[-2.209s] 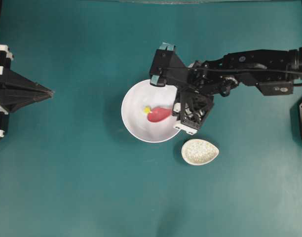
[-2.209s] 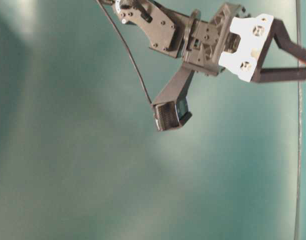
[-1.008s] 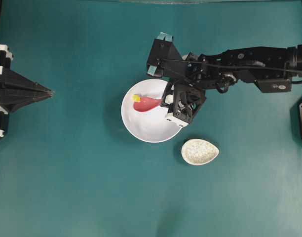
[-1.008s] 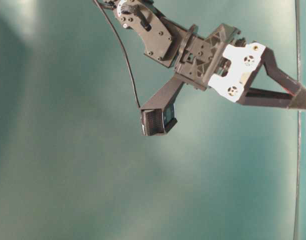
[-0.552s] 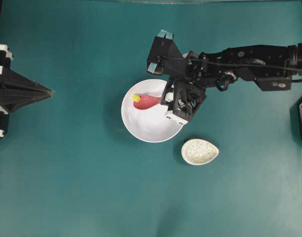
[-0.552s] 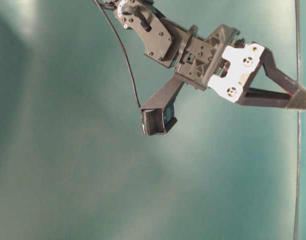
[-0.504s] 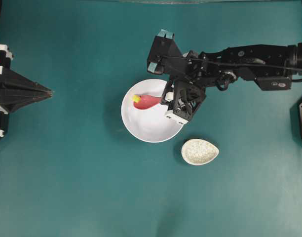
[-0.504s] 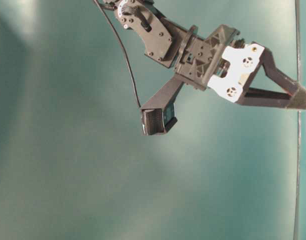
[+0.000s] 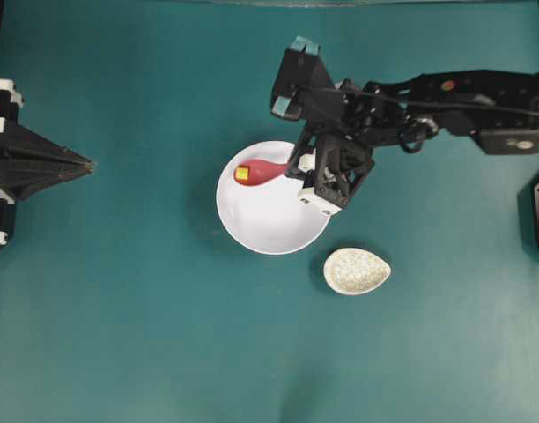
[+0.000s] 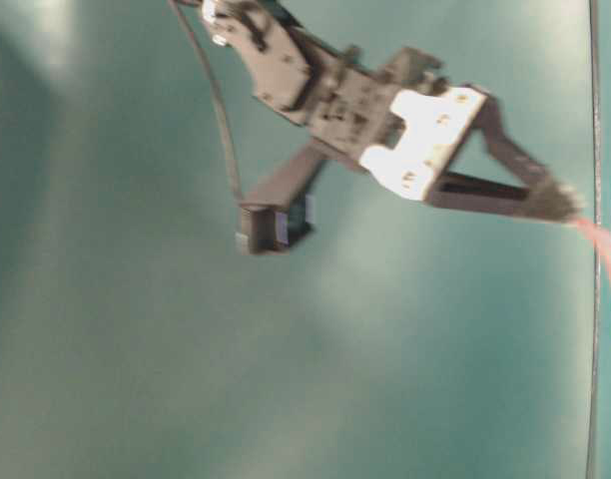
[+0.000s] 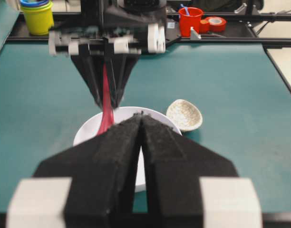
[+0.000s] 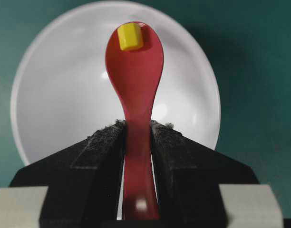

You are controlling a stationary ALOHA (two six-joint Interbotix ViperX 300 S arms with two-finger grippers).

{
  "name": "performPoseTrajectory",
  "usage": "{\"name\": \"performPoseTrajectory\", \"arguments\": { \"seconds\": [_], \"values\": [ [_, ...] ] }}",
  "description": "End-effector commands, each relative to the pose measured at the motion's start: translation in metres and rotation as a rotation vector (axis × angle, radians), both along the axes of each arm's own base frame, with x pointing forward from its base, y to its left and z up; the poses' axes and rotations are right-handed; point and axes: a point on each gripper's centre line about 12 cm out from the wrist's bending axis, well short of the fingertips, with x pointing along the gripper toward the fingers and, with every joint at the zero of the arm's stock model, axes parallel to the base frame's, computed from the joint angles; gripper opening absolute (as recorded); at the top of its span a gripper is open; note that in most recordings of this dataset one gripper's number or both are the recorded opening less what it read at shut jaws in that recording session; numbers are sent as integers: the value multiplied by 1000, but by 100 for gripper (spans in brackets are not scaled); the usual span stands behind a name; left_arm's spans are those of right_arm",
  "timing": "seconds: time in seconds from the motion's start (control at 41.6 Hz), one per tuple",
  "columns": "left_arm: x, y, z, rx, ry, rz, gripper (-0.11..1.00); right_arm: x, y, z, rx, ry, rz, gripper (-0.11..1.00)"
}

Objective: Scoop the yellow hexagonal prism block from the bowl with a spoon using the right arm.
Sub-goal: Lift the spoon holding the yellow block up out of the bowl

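Currently the right gripper (image 12: 136,137) is clamped on the handle of the spoon (image 12: 135,71), jaws narrowed against both sides. Its scoop sits over the bowl (image 9: 269,220), near the far-left rim, with the yellow hexagonal prism block (image 12: 130,36) resting at the scoop's tip. Off to the side, the left gripper (image 11: 141,124) has its fingers pressed together, holding nothing. A small speckled dish (image 9: 357,270) lies beside the bowl.

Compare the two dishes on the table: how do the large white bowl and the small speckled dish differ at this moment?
The bowl is round, plain glossy white and much the larger; the speckled dish is teardrop-shaped with a mottled off-white surface. The spoon, gripped by the right gripper, is held over the bowl with the yellow block in its scoop; nothing is over or in the dish. Both sit apart on the teal table, openings upward.
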Motion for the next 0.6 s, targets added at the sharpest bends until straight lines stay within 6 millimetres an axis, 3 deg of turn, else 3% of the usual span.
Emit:
{"name": "performPoseTrajectory", "arguments": {
  "seconds": [0.0,0.24,0.576],
  "values": [
    [2,0,8,1,-25,-2,1,-7,0,31,-15,-78,-3,24],
    [2,0,8,1,-25,-1,1,-33,5,66,-34,-178,-3,24],
    [3,0,8,0,-32,0,1,-70,10,88,-66,-331,-21,24]
  ]
}}
